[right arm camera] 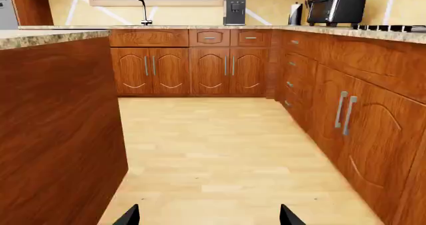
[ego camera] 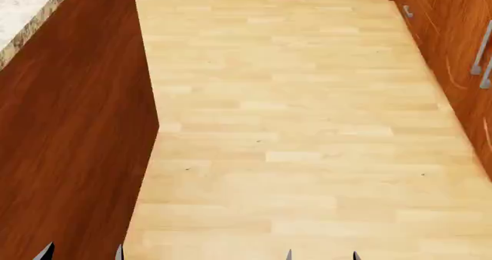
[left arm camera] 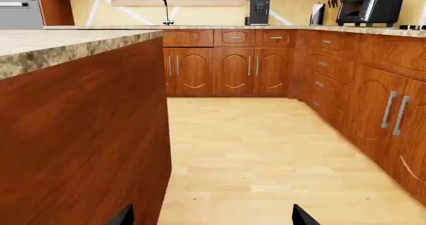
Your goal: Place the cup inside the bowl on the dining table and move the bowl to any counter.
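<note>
Pale wood floor (ego camera: pixel 292 127) runs as a long aisle between a wood-panelled island (left arm camera: pixel 80 135) and the cabinet run (right arm camera: pixel 359 115); we note open floor along its whole length toward the far cabinets. The counter (right arm camera: pixel 346 31) tops those cabinets, carrying a toaster oven (right arm camera: pixel 338 6) and coffee machine (right arm camera: pixel 234 10), with a faucet (left arm camera: pixel 165 10) further along. Cup and bowl appear in none of our views. Left gripper (left arm camera: pixel 211 216) and right gripper (right arm camera: pixel 207 215) both released, tips spread, holding nothing.
</note>
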### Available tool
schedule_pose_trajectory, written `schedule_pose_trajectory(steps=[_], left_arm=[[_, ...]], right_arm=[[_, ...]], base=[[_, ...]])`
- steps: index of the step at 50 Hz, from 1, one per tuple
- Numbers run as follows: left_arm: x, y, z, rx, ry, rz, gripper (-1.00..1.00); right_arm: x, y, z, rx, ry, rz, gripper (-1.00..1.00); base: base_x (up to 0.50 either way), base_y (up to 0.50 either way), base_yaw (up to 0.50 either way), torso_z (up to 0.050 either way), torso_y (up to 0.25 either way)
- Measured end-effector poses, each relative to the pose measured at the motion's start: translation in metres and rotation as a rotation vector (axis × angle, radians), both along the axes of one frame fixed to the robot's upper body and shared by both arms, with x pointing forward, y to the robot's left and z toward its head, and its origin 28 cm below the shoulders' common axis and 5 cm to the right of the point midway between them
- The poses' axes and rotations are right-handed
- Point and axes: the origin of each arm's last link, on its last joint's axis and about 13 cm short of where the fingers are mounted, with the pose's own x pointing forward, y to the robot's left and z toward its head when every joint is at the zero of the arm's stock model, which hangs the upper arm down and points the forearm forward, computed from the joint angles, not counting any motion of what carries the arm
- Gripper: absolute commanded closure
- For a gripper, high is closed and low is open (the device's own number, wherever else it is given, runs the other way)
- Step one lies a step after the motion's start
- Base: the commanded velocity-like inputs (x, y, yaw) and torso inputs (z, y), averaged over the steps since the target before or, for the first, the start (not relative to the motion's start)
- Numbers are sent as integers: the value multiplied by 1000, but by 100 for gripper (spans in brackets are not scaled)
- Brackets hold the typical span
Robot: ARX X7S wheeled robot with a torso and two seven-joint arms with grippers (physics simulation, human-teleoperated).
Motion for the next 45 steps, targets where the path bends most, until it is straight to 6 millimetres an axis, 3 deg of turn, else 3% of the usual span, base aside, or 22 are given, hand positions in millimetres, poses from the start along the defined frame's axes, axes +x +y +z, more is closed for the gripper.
schedule_pose_trajectory(steps=[26,45], left_arm=[[1,-2,2,11,-17,-4,-100],[1,-1,3,13,-22,3,-100]], right_arm=[[1,0,1,1,-5,1,-100],[0,0,2,12,3,2,-100]], base=[[-6,0,0,0,0],[-491,0,0,0,0]])
